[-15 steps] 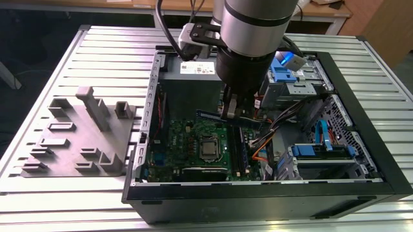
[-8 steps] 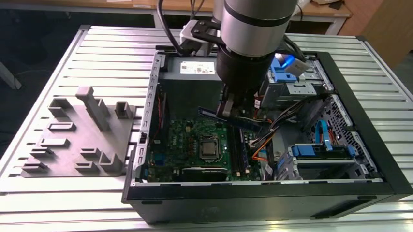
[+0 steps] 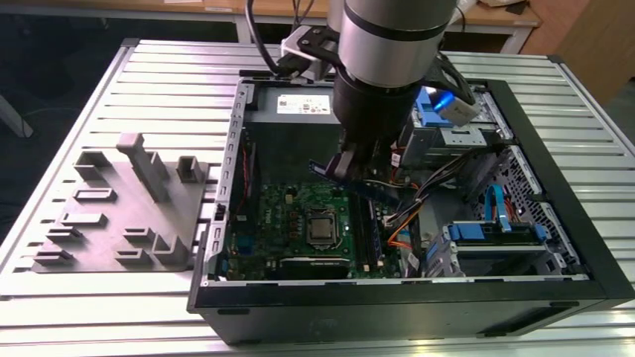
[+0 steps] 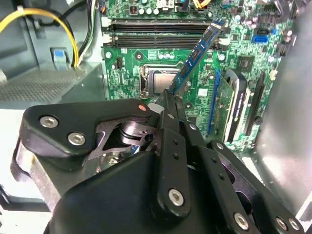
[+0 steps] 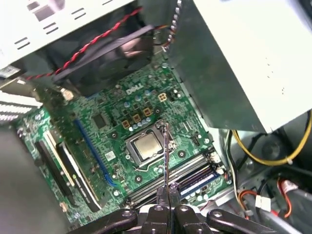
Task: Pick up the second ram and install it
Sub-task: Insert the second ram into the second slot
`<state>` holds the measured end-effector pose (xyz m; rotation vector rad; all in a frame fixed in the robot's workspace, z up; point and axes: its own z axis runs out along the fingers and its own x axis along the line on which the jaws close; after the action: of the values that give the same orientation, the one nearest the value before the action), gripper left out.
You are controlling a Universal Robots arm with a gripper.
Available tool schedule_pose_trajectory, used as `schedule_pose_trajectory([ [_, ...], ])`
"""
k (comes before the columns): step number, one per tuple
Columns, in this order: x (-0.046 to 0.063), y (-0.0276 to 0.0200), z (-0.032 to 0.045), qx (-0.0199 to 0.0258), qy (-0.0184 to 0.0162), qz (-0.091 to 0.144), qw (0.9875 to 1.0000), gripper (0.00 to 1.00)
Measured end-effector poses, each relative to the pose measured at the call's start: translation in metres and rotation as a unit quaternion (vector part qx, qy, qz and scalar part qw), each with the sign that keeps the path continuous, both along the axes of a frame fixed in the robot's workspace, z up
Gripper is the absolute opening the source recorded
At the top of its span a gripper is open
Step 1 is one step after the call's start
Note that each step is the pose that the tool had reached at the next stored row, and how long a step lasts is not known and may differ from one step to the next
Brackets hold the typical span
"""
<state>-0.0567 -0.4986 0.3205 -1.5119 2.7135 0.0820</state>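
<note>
While a white printed label (image 3: 305,104) sits on grey sheet metal inside the black computer case (image 3: 397,316), the gripper (image 4: 170,100) hangs over the green motherboard (image 4: 141,53). Its slim black fingers (image 4: 168,122) are pressed almost together, pinching one end of the second ram (image 4: 200,48). This thin, flat, blue-edged stick is held tilted above the board, near the long narrow memory slots (image 4: 156,30).

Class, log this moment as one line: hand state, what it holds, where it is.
hand: shut on second ram | ram: held above motherboard, not in a slot | location: inside open computer case
</note>
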Motion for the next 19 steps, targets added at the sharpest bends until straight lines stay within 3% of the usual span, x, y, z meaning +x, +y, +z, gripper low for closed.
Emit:
schedule_pose_trajectory([
  [5,0.0000,0.0000,-0.0001,0.0001,0.0000,-0.046,0.9990,0.08],
  [9,0.0000,0.0000,-0.0001,0.0000,0.0000,-0.082,0.9966,0.08],
  [14,0.0000,0.0000,-0.0003,0.0000,0.0000,-0.127,0.9919,0.08],
  [19,0.0000,0.0000,-0.0004,0.0000,0.0000,-0.172,0.9851,0.08],
])
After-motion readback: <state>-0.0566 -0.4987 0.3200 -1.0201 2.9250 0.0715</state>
